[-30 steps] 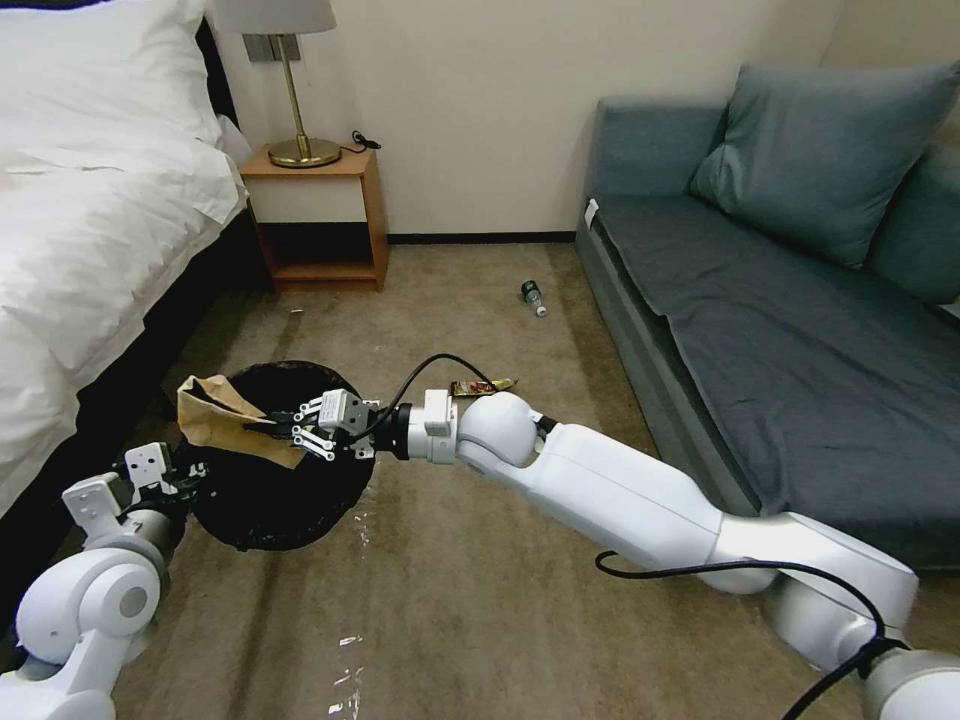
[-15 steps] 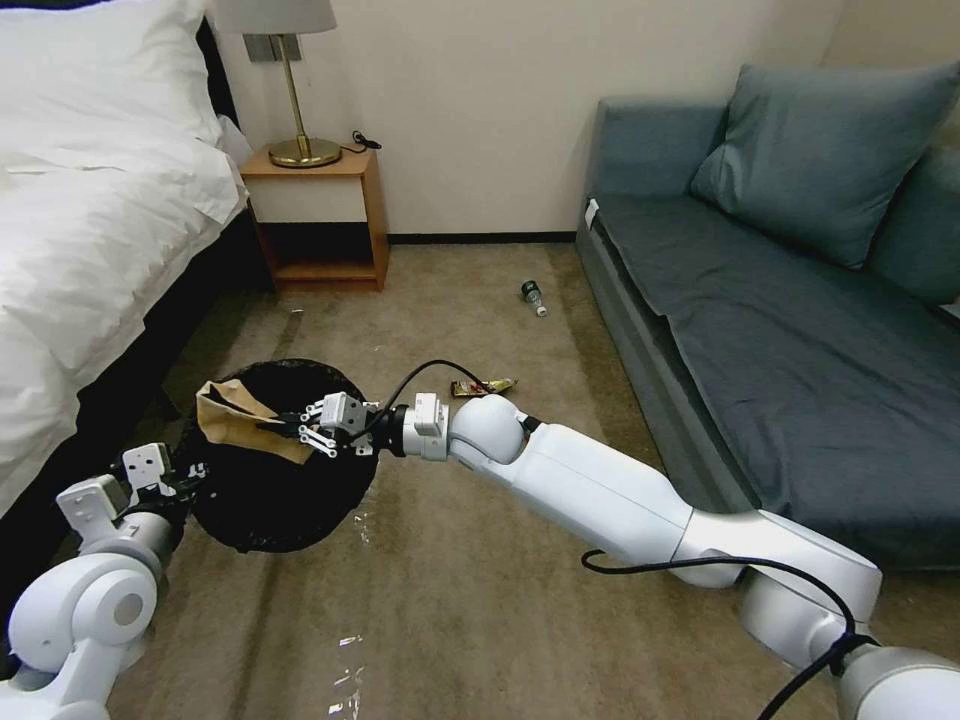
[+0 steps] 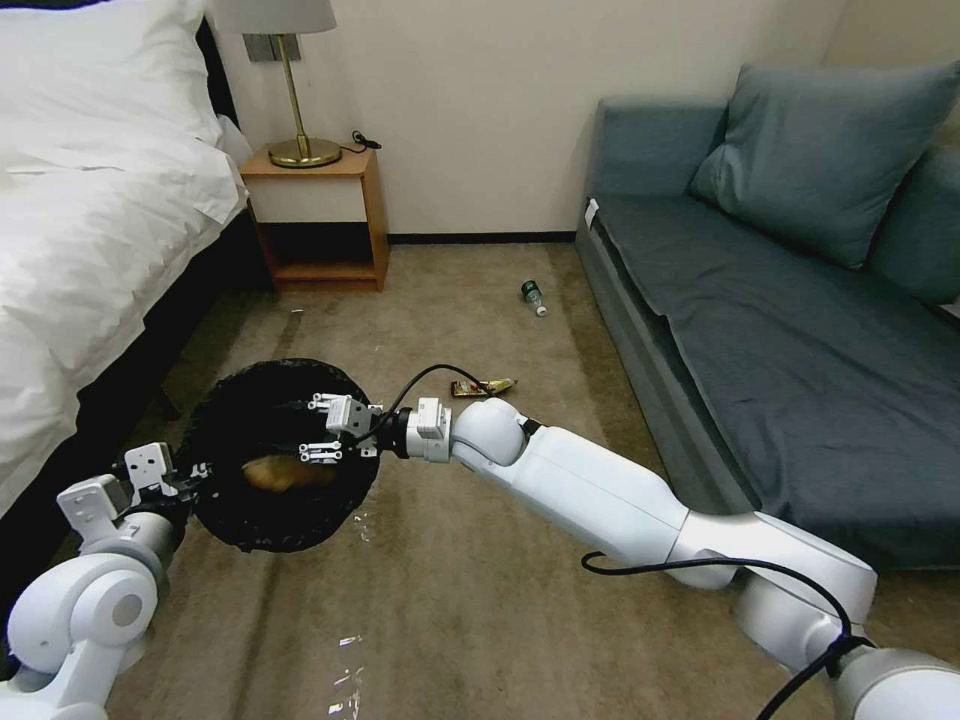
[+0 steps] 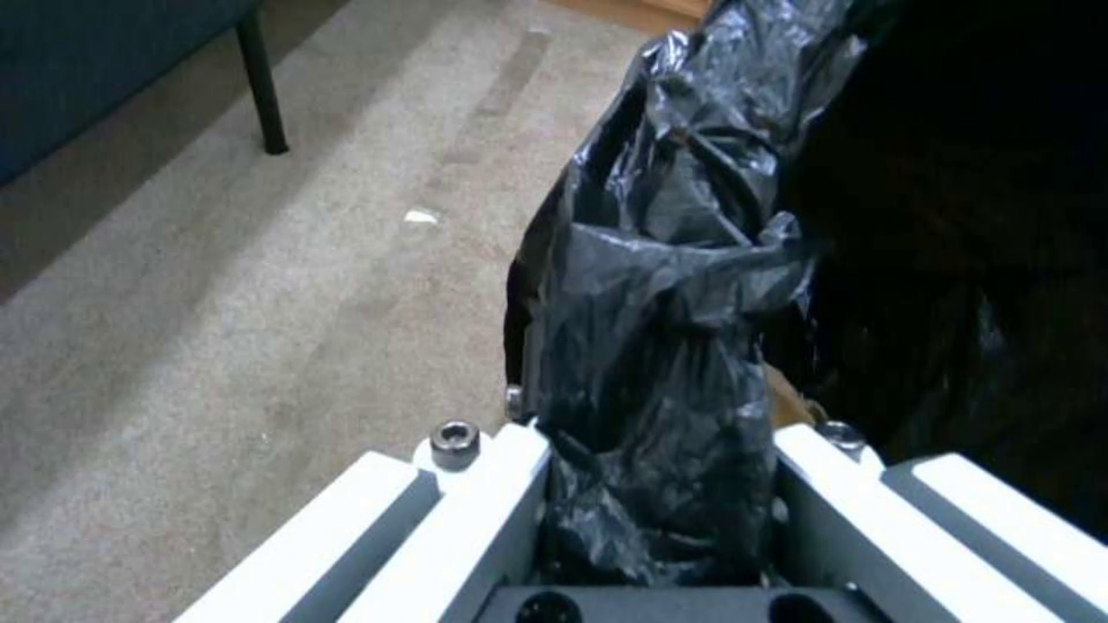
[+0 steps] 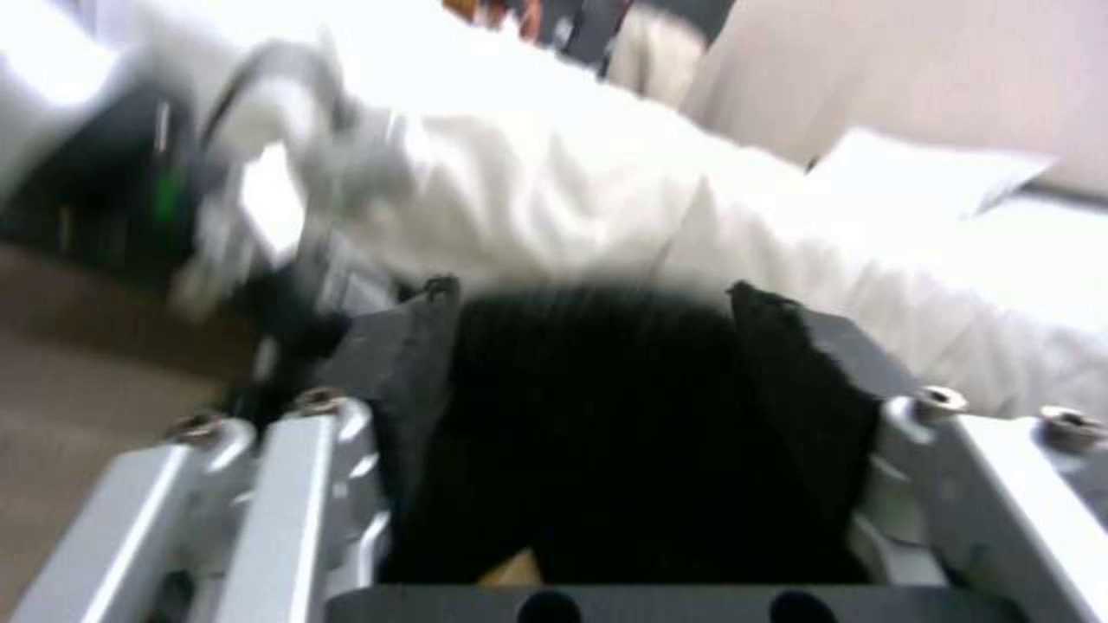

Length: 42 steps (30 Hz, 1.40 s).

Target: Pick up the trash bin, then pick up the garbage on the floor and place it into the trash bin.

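Left end effector [image 3: 190,478]: I have it clamped on the near rim of the small round trash bin lined with a crinkly black plastic bag [image 3: 240,530]; in the left wrist view a fold of that black bag [image 4: 658,363] is pinched between the two white fingers [image 4: 485,510], and the bin hangs off the beige carpet floor [image 3: 450,600] beside the white-sheeted bed [image 3: 90,230].

Right end effector [image 3: 300,432]: I see it reaching across the bin's open mouth from the sofa side, jaws spread wide with nothing between them; in the right wrist view the dark pads [image 5: 404,372] stand apart over the black interior.

Crumpled brown paper bag [image 3: 285,474]: lying inside the bin, down in the black liner, just below the spread fingers of the right end effector and clear of them.

Shiny gold-and-dark snack wrapper [image 3: 482,386]: on the carpet just beyond the right arm's wrist, apart from the bin.

Small clear bottle with a green label [image 3: 533,296]: lying on its side on the carpet near the front edge of the grey-blue fabric sofa [image 3: 780,330], well apart from the bin.

Room: a wooden nightstand [image 3: 320,215] with a brass lamp [image 3: 295,100] stands against the wall between bed and sofa.
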### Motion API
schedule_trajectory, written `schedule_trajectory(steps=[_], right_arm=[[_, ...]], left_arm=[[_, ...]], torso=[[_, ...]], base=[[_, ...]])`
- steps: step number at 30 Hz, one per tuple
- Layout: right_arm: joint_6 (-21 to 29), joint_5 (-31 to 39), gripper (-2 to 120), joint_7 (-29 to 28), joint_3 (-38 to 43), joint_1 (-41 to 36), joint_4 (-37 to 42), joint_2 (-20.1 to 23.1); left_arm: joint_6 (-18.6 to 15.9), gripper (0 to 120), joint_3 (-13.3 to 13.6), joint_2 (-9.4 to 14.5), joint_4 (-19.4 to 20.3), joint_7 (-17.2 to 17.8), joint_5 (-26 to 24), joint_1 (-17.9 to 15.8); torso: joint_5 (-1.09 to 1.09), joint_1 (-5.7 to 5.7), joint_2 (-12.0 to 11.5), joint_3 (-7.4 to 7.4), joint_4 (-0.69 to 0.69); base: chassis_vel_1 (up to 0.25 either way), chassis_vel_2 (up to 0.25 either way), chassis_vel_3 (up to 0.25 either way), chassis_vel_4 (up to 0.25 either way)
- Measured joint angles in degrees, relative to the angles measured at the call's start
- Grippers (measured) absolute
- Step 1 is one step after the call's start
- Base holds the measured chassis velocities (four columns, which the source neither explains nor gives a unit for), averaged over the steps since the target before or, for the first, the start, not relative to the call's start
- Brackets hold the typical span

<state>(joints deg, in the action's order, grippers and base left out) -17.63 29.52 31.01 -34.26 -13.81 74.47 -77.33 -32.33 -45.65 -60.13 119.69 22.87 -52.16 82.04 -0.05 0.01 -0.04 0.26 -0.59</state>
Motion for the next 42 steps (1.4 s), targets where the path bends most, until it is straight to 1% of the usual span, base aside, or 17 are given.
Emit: schedule_trajectory(steps=[4,6,8,10,11,13,16,17,18,19,21,23,25,28,29,32,42], right_arm=[[-0.03,2.87,79,0.51,3.36,0.05,4.02,1.66],[0.95,8.11,90,0.06,9.55,-0.86,11.69,6.14],[1.17,8.94,93,-0.41,10.52,-1.26,13.01,7.05],[2.08,11.68,99,-4.49,15.40,-4.35,19.18,12.00],[2.08,11.68,99,-4.49,15.40,-4.35,19.18,12.00],[2.66,14.42,100,-13.00,21.19,-9.57,25.64,18.46],[2.53,15.32,100,-19.40,24.61,-13.05,27.52,20.18],[2.53,15.32,100,-19.40,24.61,-13.05,27.52,20.18],[2.76,14.35,100,-24.61,27.53,-15.83,28.28,20.23],[2.76,14.35,100,-24.61,27.53,-15.83,28.28,20.23],[4.15,10.92,100,-31.78,32.07,-21.16,29.52,18.73],[4.73,9.93,100,-33.13,33.03,-23.18,29.82,18.00],[6.17,6.16,100,-37.14,35.91,-29.84,29.98,14.76],[6.55,5.03,100,-38.14,37.02,-32.63,29.97,13.39],[6.82,2.18,100,-39.21,39.91,-38.19,29.52,10.72],[6.87,0.57,100,-39.28,42.79,-41.44,29.40,9.45],[4.87,-4.34,100,-37.42,51.27,-51.88,28.87,9.39]], left_arm=[[-0.01,0,0.16,0.17,-0.71,-0.12,0.01,-0.36],[0.04,0,0.46,0.39,-1.95,-0.45,0.34,-0.83],[0.07,0,0.48,0.41,-2.15,-0.54,0.45,-0.88],[0.23,0,0.32,0.41,-2.68,-1.14,0.69,-0.94],[0.23,0,0.32,0.41,-2.68,-1.14,0.69,-0.94],[0.84,0,-1.12,0.47,-3.16,-3.72,1.67,-0.63],[1.15,0,-2.80,0.49,-3.07,-6.71,2.14,0.50],[1.15,0,-2.80,0.49,-3.07,-6.71,2.14,0.50],[1.00,0,-3.72,0.67,-3.03,-8.93,2.76,1.09],[1.00,0,-3.72,0.67,-3.03,-8.93,2.76,1.09],[0.02,0,-4.44,0.92,-2.52,-10.94,2.64,1.31],[-0.12,0,-4.57,0.98,-2.48,-11.65,2.60,1.31],[-0.35,0,-5.07,1.11,-2.78,-13.60,2.67,1.29],[-0.36,0,-5.29,1.15,-3.00,-14.50,2.74,1.31],[-0.36,0,-5.93,1.18,-3.46,-17.81,3.46,1.73],[-0.36,0,-6.26,1.09,-3.62,-19.69,4.19,2.19],[-0.66,0,-7.44,-0.09,-3.93,-23.82,6.83,3.33]], torso=[[0.00,0.00,0.00,0.00,0.01],[0.00,0.00,0.00,-0.01,0.00],[0.00,0.00,0.00,-0.01,-0.01],[0.01,0.00,0.00,-0.01,-0.01],[0.01,0.00,0.00,-0.01,-0.01],[0.02,-0.01,0.00,-0.01,-0.09],[0.03,-0.01,0.00,-0.01,-0.04],[0.03,-0.01,0.00,-0.01,-0.04],[0.00,0.00,0.00,-0.01,0.02],[0.00,0.00,0.00,-0.01,0.02],[-0.01,-0.01,0.01,-0.02,0.03],[-0.01,0.00,0.00,-0.01,0.01],[0.01,0.00,0.00,-0.01,-0.02],[-0.01,-0.01,0.01,-0.01,-0.02],[0.02,0.00,0.00,-0.01,0.01],[-0.02,-0.01,0.00,-0.01,0.01],[-0.02,-0.01,0.01,-0.01,-0.01]], base=[[0.000,0.000,0.000,0.000],[0.000,0.000,0.000,0.000],[0.000,0.000,0.000,0.000],[0.000,0.000,0.000,0.000],[0.000,0.000,0.000,0.000],[0.000,0.000,0.000,0.000],[0.000,0.000,0.000,0.000],[0.000,0.000,0.000,0.000],[0.000,0.000,0.000,0.000],[0.000,0.000,0.000,0.000],[0.000,0.000,0.000,0.000],[0.000,0.000,0.000,0.000],[0.000,0.000,0.000,0.000],[0.000,0.000,0.000,0.000],[0.000,0.000,0.000,0.000],[0.000,0.000,0.000,0.000],[0.000,0.000,0.000,0.000]])
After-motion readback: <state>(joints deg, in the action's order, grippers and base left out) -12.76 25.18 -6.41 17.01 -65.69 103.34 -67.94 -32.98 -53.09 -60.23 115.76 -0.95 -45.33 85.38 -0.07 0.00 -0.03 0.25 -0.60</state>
